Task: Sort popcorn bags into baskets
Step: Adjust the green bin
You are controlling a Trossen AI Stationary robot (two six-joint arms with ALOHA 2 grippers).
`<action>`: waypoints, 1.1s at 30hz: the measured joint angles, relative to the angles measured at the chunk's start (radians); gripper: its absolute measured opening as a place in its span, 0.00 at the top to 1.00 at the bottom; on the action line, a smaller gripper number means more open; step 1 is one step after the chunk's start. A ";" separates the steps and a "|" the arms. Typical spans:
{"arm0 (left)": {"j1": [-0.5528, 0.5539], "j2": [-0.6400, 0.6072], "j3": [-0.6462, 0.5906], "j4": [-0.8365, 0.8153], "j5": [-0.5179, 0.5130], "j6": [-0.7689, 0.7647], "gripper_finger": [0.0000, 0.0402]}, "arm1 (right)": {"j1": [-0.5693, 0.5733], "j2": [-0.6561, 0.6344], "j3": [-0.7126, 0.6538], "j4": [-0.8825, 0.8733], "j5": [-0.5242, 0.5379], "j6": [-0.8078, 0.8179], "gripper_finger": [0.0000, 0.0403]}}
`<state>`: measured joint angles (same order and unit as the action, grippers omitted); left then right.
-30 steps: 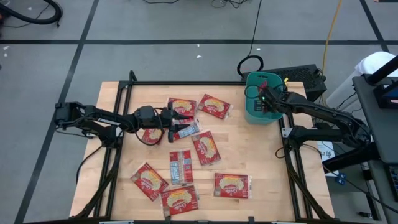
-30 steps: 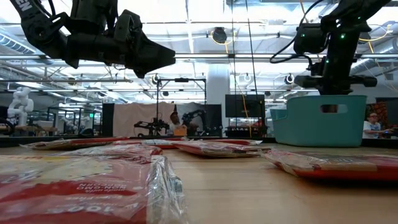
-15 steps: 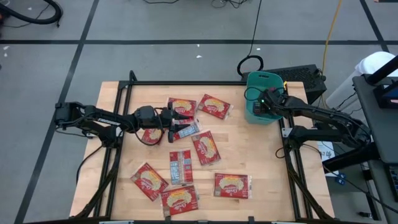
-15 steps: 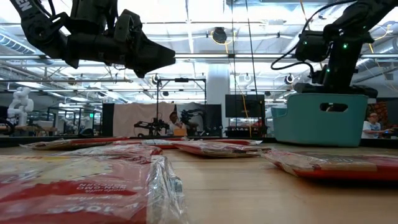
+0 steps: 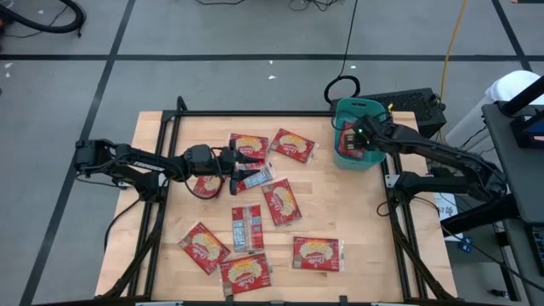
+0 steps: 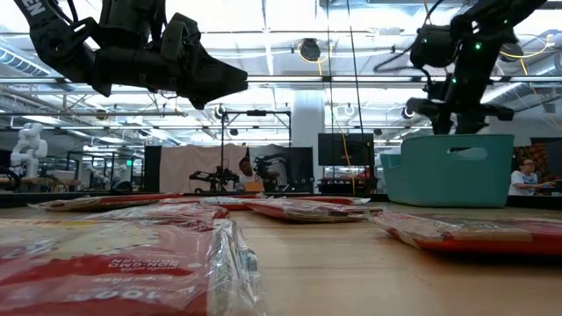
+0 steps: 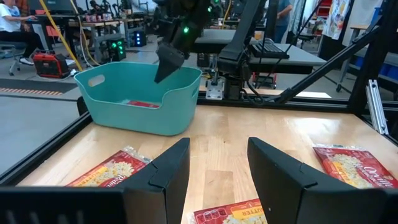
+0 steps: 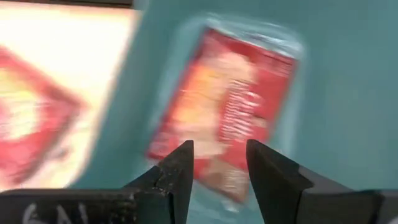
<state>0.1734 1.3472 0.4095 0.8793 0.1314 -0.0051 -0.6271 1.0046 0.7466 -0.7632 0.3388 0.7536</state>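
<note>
The popcorn bag inside the teal basket is smeared with blur, its lettering unreadable; the nearest bag on the table runs off the low view's edge.

Nine popcorn bags lay on the worktop, seven showing red faces and two a silver side. One more bag lay inside the single teal basket. Two robot arms reached over the worktop.
</note>
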 joint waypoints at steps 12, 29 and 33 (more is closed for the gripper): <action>0.000 0.000 0.000 0.000 -0.002 0.026 0.59 | 0.417 0.173 0.052 0.450 0.216 0.016 0.70; 0.000 0.000 0.000 -0.003 -0.003 0.028 0.59 | 0.530 0.534 0.206 0.462 0.233 -0.008 0.99; 0.001 0.000 0.000 -0.009 -0.004 0.028 0.59 | 0.523 0.535 0.196 0.462 0.234 -0.010 0.99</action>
<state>0.1741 1.3475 0.4091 0.8708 0.1270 0.0227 -0.1042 1.5399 0.9430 -0.3015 0.5731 0.7437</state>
